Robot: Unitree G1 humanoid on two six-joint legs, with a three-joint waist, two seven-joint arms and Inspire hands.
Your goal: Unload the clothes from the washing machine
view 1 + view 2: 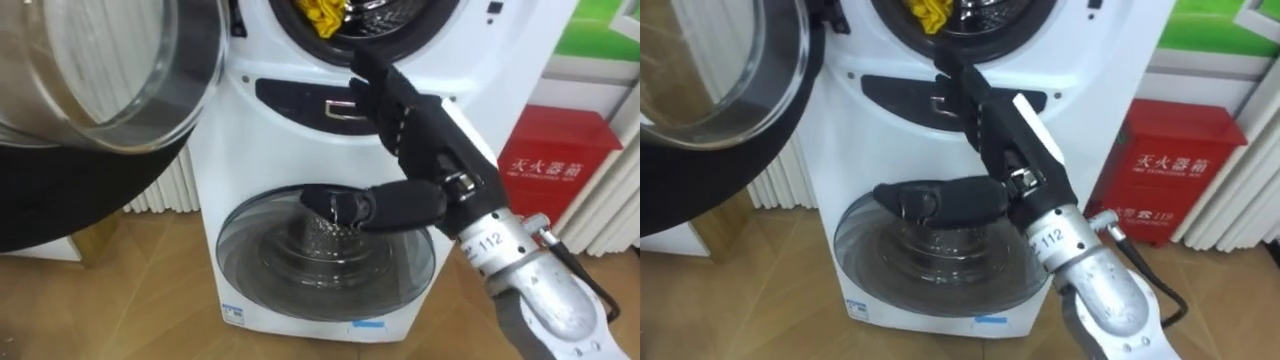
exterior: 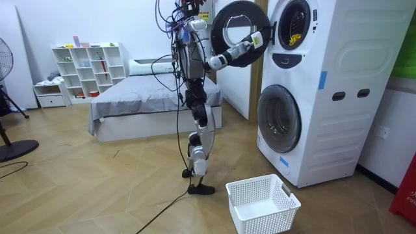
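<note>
The white stacked washing machine tower (image 1: 300, 130) has two round drums, one above the other. The upper round glass door with a black rim (image 1: 100, 70) is swung open to the left of the tower. The crumpled yellow cloth (image 1: 325, 15) lies inside the upper drum, at the front of its opening, and no hand touches it. The robot's right hand (image 1: 415, 115) reaches up from the lower right across the tower's front. Its fingers are straight and spread apart from the thumb, holding nothing, with the fingertips just below the rim of the upper opening; whether they touch the rim cannot be told. The lower round glass door (image 1: 325, 255) of the tower is closed. A red metal box (image 1: 560, 170) stands right of the tower. In the room view the robot stands upright on the wooden floor facing the tower. A white perforated plastic basket (image 2: 263, 203) sits on the floor near the tower's base.
</note>
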